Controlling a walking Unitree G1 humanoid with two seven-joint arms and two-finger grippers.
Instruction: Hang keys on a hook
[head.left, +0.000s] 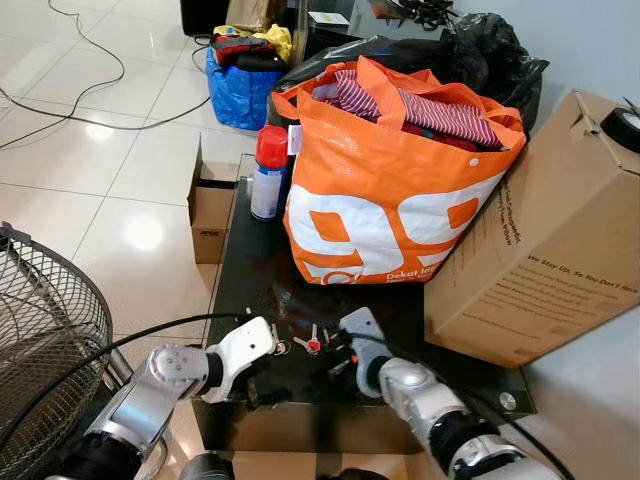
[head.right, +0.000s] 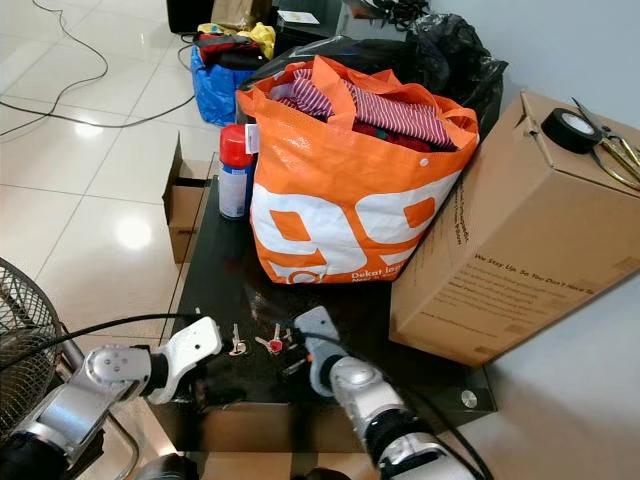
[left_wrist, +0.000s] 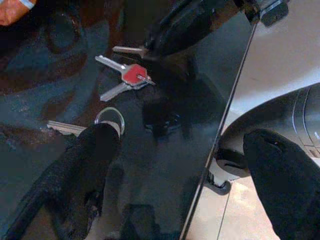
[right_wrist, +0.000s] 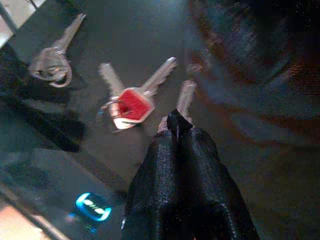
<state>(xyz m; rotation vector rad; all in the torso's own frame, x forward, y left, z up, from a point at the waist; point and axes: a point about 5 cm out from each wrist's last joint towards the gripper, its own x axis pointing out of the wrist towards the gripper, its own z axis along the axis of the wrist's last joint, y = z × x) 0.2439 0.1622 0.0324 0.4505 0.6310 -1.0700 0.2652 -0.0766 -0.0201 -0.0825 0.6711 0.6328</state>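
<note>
The keys (right_wrist: 131, 102) lie flat on the dark surface (head.left: 250, 270) between both arms, the right tool (right_wrist: 176, 131), clenched, hovering above a key blade, the left tool (left_wrist: 185, 160) spread wide just beside them.

Counter (head.left: 250, 280): black, glossy top, low.
Orange bag (head.left: 390, 190): stands on the counter, stuffed with striped red clothes.
Spray can (head.left: 269, 172): red cap, upright, just beside the bag's left side.
Cardboard box (head.left: 545, 240): large, tilted, leaning at the counter's right; tape roll (head.right: 570, 129) on top.
Small carton (head.left: 212, 200): open, on the tiled floor, left of the counter.
Blue bag (head.left: 238, 80): farther back on the floor.
Fan grille (head.left: 45, 330): at near left.
</note>
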